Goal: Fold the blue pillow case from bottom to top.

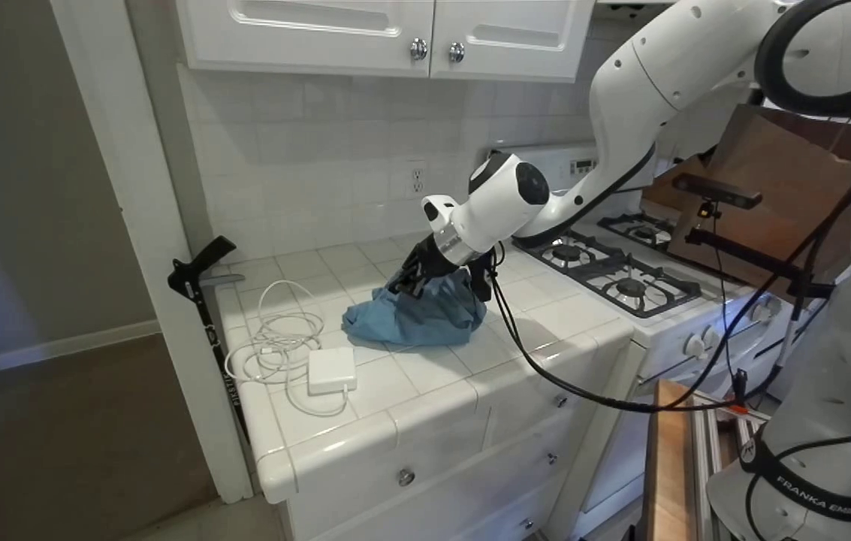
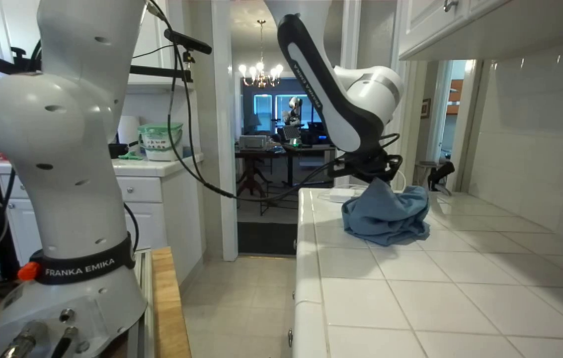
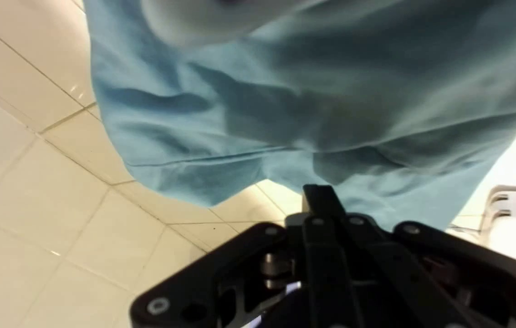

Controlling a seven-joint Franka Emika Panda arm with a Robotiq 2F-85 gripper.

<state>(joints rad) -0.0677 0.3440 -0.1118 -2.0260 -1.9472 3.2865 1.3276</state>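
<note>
The kitchen opens through a doorway (image 2: pixel 224 164) onto a further room, and along one side a white tiled counter (image 2: pixel 440 278) runs long and bare in an exterior view, the widest stretch for moving. A tiled wall (image 1: pixel 305 180) closes its back, upper cabinets (image 1: pixel 312 37) overhang it, and its rounded front edge drops toward the floor (image 2: pixel 241 298). The stove (image 1: pixel 669 330) bounds one end, with bare tile between it and the cloth; the opposite end stops just beside a door frame (image 1: pixel 136 165). The white arm (image 1: pixel 635 113) reaches in above the tiles, and black cables (image 1: pixel 598 398) sag from its wrist across the front edge. On the counter, between wall and front edge and apart from both, the blue pillow case (image 1: pixel 421 319) sits in a rumpled heap. It rises to a soft peak in an exterior view; the wrist view shows broad creases, a seam line and a notched border with tile in the gap. The black gripper (image 3: pixel 328 200) is narrow, its fingers (image 3: pixel 328 255) side by side against the cloth's border; whether they pinch any fabric cannot be told. Near the cloth, toward the door frame, white cord (image 1: pixel 282 338) lies looped beside a flat white box (image 1: pixel 332 370), crowding that corner.
</note>
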